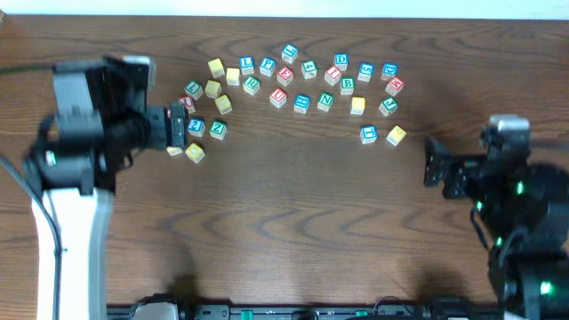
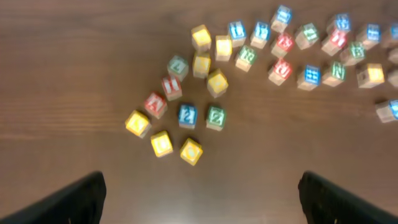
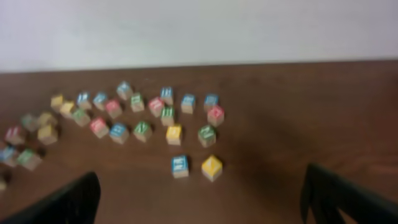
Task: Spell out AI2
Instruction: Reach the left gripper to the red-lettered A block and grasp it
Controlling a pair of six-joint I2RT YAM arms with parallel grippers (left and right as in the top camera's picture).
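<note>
Several small wooden letter blocks (image 1: 302,84) lie in a loose arc at the back of the table. In the left wrist view, a red block that seems to read A (image 2: 155,104), a blue block that seems to read 2 (image 2: 188,115) and a green block (image 2: 216,117) sit close together. The blue one also shows in the overhead view (image 1: 196,127). My left gripper (image 2: 202,208) is open and empty, hovering at the left end of the arc (image 1: 176,130). My right gripper (image 3: 205,208) is open and empty, apart from the blocks at the right (image 1: 430,164).
A blue block (image 3: 180,165) and a yellow block (image 3: 211,167) sit a little in front of the arc's right end. Three yellow blocks (image 2: 161,144) lie nearest the left gripper. The brown wooden table (image 1: 293,222) stretches forward. A white wall (image 3: 199,28) stands behind it.
</note>
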